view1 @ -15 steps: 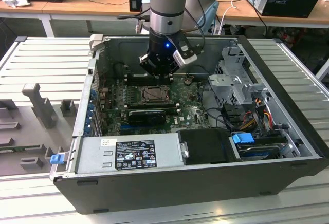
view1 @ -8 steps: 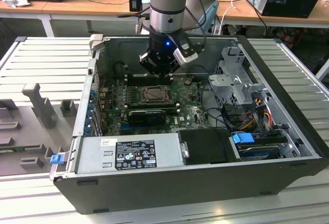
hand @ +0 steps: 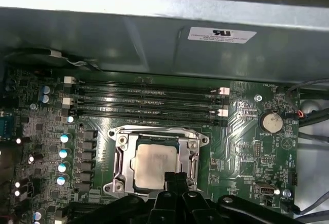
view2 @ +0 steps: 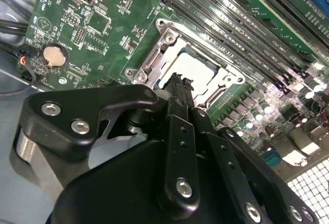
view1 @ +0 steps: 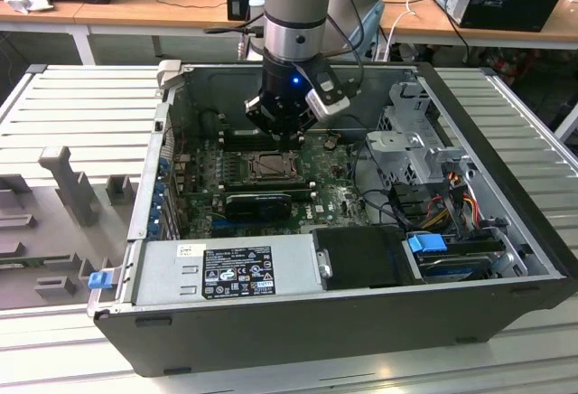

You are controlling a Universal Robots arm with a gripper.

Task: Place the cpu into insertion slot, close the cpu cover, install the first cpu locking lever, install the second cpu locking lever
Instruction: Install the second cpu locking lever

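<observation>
hovering just above the cpu cover (hand: 154, 167) with gripper (hand: 175, 179) fingers pressed together on nothing, cpu (hand: 152, 165) already sitting in the insertion slot (view1: 270, 167) under the lowered cover, risking fingertips skidding off the frame edge and scraping the chip face.

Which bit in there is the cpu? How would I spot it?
Look inside the open computer case at the green circuit board. Beside its long black memory slots sits a silvery metal frame; the cpu is the pale, flat square within it.
</observation>
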